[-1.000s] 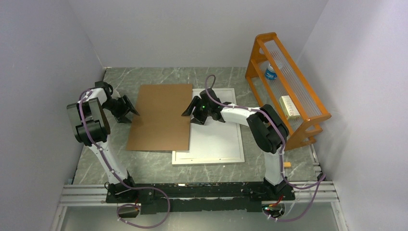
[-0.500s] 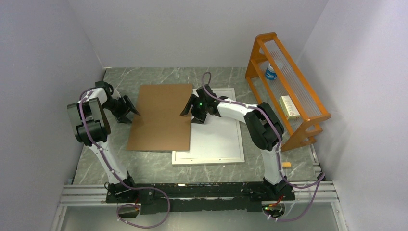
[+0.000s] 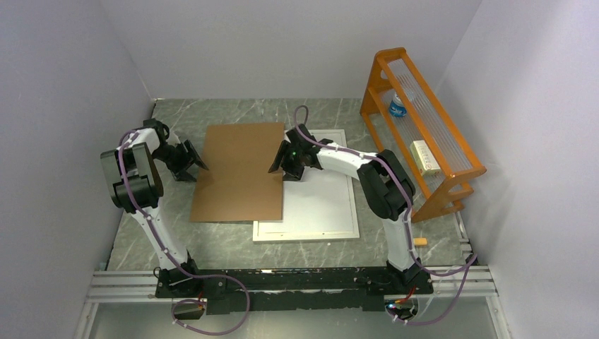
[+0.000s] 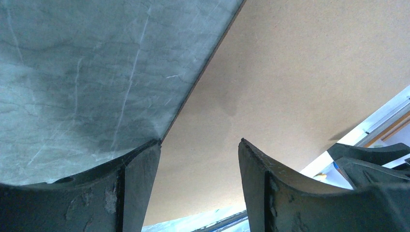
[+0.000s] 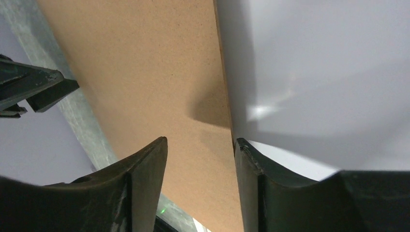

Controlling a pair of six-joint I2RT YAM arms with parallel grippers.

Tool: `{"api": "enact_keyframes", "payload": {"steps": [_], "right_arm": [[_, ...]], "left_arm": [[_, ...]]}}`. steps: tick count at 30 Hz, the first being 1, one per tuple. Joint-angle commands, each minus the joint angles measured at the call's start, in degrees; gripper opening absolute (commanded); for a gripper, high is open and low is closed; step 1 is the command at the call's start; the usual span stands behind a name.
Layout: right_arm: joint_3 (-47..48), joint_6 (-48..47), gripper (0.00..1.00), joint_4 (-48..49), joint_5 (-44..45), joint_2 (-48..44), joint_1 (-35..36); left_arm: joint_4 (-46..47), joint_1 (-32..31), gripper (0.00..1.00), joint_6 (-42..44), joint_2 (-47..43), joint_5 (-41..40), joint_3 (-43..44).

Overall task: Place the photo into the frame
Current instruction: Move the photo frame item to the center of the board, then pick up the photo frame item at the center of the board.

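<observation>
1. Where the two arms are bolted at the near edge of the table (image 3: 233, 113), each rises to a high elbow: the left arm's over the table's left side, the right arm's over the right border of the frame (image 3: 304, 234).
2. Just beyond the bases, the frame lies flat on the table, right of centre. Its narrow pale border runs around a plain white sheet (image 5: 314, 63). Whether that sheet is the photo, reverse side up, I cannot tell.
3. A brown backing board (image 3: 236, 173) lies to the left of the frame, its right edge overlapping the frame's left border and part of the white sheet.
4. The left gripper (image 3: 196, 162) sits low at the board's left edge, pointing right. Its jaws stand apart, clamped on nothing. In its wrist view the board's edge runs down to the tip of one finger while the other finger is over the board.
5. The right gripper (image 3: 277, 166) sits at the board's right edge, pointing left, over the far half of the frame. Its jaws are also apart. The line where brown meets white runs to the inner tip of one finger, and bare board fills the gap.
6. The left forearm reaches away from its base, with the wrist bent right. The right forearm stretches left across the white sheet.
7. Farthest off, an orange rack (image 3: 424, 127) stands at the right wall, with a blue-and-white bottle (image 3: 398, 106) and a pale box (image 3: 426, 157) on its shelves.
</observation>
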Motion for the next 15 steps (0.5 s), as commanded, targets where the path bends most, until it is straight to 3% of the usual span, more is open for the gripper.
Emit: {"api": "enact_keyframes", "payload": {"steps": [1,6,11,13,15], "right_arm": [[-1.66,0.73,0.54,14.69,-8.69,-3.04,1.31],[-5.75,3.04,0.44,23.45,-13.49,-10.17,1.84],[-8.86,6.94,0.3,33.38,-18.57,-10.47,2.18],[-9.86,8.54,0.32,36.9,-20.37,-9.33,2.26],[-9.16,8.94,0.41,37.44,-21.61,-7.82,2.5]], "left_arm": [[-2.63,-3.37,0.69,1.66,9.52,-2.3,-6.03],[-2.66,-3.37,0.68,2.02,9.55,-0.17,-5.57],[-2.6,-3.37,0.64,2.61,9.77,2.38,-5.65],[-2.62,-3.37,0.63,2.86,9.74,2.97,-5.77],[-2.49,-3.37,0.63,2.88,9.64,3.6,-5.91]]}}
